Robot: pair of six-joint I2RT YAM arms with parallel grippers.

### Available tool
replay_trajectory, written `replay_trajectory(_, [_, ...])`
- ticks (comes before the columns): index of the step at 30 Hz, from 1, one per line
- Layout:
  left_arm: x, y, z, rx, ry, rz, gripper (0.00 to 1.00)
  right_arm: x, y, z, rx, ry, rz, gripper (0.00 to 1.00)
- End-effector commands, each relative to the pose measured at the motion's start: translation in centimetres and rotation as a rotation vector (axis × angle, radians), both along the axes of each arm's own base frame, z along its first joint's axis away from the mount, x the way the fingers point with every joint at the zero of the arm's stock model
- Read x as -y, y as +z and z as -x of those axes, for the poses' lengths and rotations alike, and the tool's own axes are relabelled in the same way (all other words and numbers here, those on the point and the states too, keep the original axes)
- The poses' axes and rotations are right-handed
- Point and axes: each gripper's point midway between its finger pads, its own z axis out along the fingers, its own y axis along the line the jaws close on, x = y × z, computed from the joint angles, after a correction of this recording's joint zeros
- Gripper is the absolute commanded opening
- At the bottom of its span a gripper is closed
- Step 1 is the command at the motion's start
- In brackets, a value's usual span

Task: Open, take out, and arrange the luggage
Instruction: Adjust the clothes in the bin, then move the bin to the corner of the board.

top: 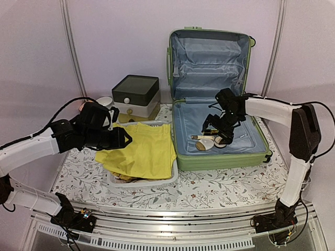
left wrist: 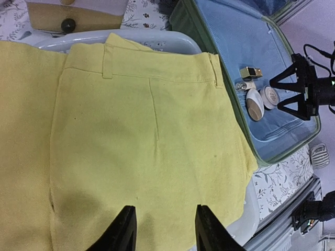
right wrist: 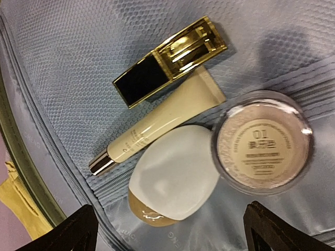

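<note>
Lying open, suitcase (top: 220,162) holds four cosmetics (top: 205,144) under wide right hand (top: 217,133); left hand (left wrist: 166,232), parted and empty, above yellow trousers (top: 146,151) in basket (top: 141,183).

This looks like a robotics lab booth rather than a home: plain pale partition walls (top: 31,47) with white poles (top: 73,47), a floral-clothed table (top: 209,191), and a left arm (top: 26,149) and right arm (top: 272,110) bolted to a metal rail (top: 172,230).

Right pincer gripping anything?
No: the right pincer is open, its fingers spread wide above the cosmetics lying in the luggage, gripping none of them.
</note>
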Motion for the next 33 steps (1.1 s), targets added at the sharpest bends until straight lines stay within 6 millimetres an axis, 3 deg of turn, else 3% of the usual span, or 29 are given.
replay_trajectory(1, [-0.3,0.8,0.3,0.023,-0.001,-0.005,0.41,-0.7,-2.7,0.6,-0.117,-0.034,0.129,0.99])
replay_trajectory(14, [-2.2,1.0,1.0,0.045,0.024,-0.046,0.41,-1.6,-6.2,1.4,-0.198,-0.063,0.236,0.97])
replay_trajectory(22, [-3.0,1.1,1.2,0.048,0.037,-0.046,0.41,-1.8,-6.7,0.8,-0.190,-0.060,0.248,0.98])
replay_trajectory(27, [-3.1,1.5,1.3,0.054,0.041,-0.041,0.41,-1.7,-6.2,0.4,-0.181,-0.055,0.261,0.99])
replay_trajectory(31, [-3.5,1.6,1.3,0.056,0.057,-0.050,0.42,-1.4,-4.5,0.1,-0.139,-0.060,0.263,0.99])
replay_trajectory(32, [-3.8,1.5,1.3,0.054,0.067,-0.056,0.45,-1.4,-4.0,0.0,-0.123,-0.060,0.258,1.00])
replay_trajectory(33, [-4.2,1.3,1.2,0.047,0.091,-0.067,0.56,-1.3,-3.4,-0.2,-0.102,-0.052,0.259,0.99])
